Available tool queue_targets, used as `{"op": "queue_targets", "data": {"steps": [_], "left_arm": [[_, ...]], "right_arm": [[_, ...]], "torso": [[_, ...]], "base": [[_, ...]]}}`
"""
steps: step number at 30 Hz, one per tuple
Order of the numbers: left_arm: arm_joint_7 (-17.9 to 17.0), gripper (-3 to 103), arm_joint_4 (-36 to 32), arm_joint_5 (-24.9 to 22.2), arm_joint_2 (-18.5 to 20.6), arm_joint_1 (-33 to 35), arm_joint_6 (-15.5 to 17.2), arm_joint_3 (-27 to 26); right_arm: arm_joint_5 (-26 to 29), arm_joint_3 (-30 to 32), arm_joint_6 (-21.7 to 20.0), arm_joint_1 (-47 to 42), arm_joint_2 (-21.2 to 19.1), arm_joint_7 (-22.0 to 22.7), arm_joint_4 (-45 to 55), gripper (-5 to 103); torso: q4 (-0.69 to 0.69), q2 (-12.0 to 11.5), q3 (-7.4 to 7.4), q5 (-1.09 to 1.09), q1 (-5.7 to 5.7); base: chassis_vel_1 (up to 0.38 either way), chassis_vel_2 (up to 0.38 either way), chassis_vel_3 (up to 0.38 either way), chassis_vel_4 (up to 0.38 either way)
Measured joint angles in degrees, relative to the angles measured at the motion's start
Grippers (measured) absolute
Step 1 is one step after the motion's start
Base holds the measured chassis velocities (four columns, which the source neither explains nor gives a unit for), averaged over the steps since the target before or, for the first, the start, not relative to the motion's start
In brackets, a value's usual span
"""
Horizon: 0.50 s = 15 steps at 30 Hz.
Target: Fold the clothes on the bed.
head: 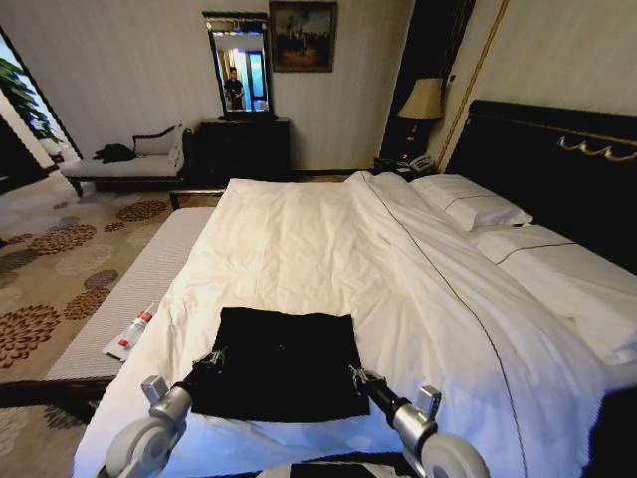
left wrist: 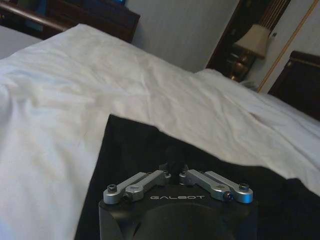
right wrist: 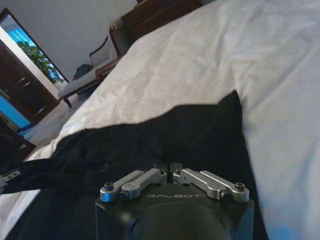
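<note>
Near the long edge of the bed (head: 299, 229), head view, the black T-shirt (head: 284, 358) lies folded square, left gripper (head: 212, 358) and right gripper (head: 356, 376) at its side edges. Left wrist view: fingers (left wrist: 150, 178) pinched on cloth. Right wrist view: fingers (right wrist: 197, 178) closed on fabric.

The head camera looks from above one long side of the bed (head: 299, 229), forward and across its width toward the far wall, with the headboard along the frame's right and carpet at left. Both arms enter from the bottom edge. The left wrist camera sits low, right behind the left gripper (left wrist: 175, 176), close to the black T-shirt (left wrist: 150, 150), facing across the duvet toward the lamp (left wrist: 254, 41) at upper right. The right wrist camera rides just behind the right gripper (right wrist: 171, 173), equally near, aimed toward the chaise longue (right wrist: 87, 80) at upper left. All three share the shirt and white duvet.
</note>
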Motion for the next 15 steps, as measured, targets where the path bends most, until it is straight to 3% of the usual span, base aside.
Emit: {"op": "queue_targets", "data": {"steps": [6,15], "left_arm": [[0.8,1,0.3,2.0,-0.8,3.4,-1.1,-0.5],[0.9,1,2.1,2.7,-1.9,2.8,-1.6,-0.2]], "right_arm": [[-2.0,-2.3,0.8,1.1,2.4,-0.2,-3.8,1],[-2.3,-2.5,1.3,-0.3,2.6,-0.2,-4.7,1]], "torso": [[0.01,0.0,0.00,0.01,0.00],[0.01,0.0,0.00,0.00,0.00]], "base": [[0.000,0.000,0.000,0.000],[0.000,0.000,0.000,0.000]]}}
